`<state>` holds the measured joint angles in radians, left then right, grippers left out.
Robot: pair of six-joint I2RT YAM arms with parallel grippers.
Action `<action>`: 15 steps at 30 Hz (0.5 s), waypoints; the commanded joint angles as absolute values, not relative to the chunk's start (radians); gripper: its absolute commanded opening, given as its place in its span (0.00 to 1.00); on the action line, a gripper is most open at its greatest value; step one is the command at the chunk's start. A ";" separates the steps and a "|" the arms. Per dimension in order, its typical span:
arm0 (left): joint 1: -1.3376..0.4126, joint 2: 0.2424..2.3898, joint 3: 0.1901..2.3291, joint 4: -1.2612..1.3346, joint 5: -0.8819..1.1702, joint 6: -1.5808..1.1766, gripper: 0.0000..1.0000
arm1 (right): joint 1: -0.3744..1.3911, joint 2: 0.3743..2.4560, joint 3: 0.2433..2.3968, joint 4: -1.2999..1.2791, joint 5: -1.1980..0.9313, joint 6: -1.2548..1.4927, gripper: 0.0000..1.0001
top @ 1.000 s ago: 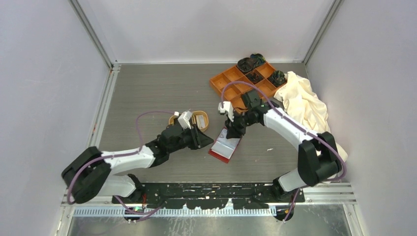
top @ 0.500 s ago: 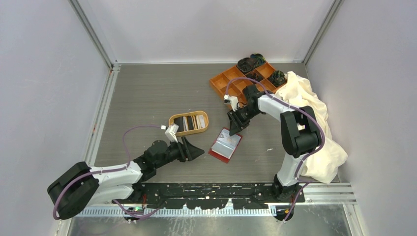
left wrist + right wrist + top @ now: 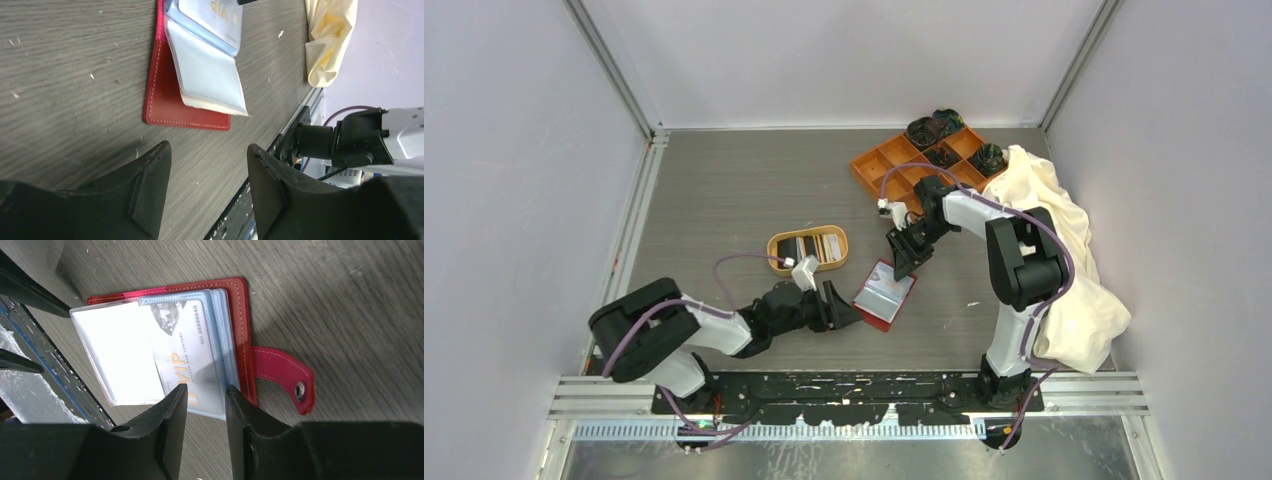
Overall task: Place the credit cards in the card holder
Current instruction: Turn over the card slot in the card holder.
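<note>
The red card holder [image 3: 885, 295] lies open on the bench [image 3: 724, 190], its clear sleeves [image 3: 115, 357] fanned and its snap tab [image 3: 282, 377] sticking out sideways. A grey VIP card [image 3: 187, 360] sits in one sleeve. More cards [image 3: 809, 248], black and pale, lie in the oval dish [image 3: 809, 231].

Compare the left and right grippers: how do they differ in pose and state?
The left gripper has jaws wide apart; the right gripper shows only a narrow gap. The left gripper is over bare table beside the near end of the red card holder; the right gripper is over its far end, above the sleeved VIP card. Both look empty.
</note>
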<state>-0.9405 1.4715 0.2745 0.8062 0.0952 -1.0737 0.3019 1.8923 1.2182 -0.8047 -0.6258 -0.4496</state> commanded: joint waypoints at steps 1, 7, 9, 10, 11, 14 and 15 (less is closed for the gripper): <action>-0.942 1.578 0.336 0.965 0.097 -1.109 0.57 | 0.307 1.899 1.269 -0.849 -0.617 -0.485 0.40; -0.942 1.680 0.389 0.958 0.100 -1.120 0.48 | 0.308 1.893 1.283 -0.896 -0.681 -0.515 0.36; -0.938 1.694 0.398 0.948 0.101 -1.116 0.42 | 0.308 1.895 1.289 -0.910 -0.696 -0.520 0.36; -0.932 1.698 0.403 0.941 0.106 -1.112 0.38 | 0.308 1.897 1.292 -0.919 -0.704 -0.525 0.35; -0.925 1.701 0.407 0.931 0.113 -1.108 0.33 | 0.308 1.899 1.296 -0.927 -0.712 -0.527 0.35; -0.897 1.696 0.420 0.889 0.142 -1.092 0.22 | 0.308 1.896 1.304 -0.948 -0.756 -0.527 0.34; -0.888 1.690 0.424 0.869 0.149 -1.084 0.19 | 0.308 1.894 1.305 -0.950 -0.766 -0.524 0.34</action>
<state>-0.9215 1.6966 0.3878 0.8776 0.1184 -1.1164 0.3019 1.9030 1.2625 -0.9028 -0.6788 -0.5064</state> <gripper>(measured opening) 0.230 0.344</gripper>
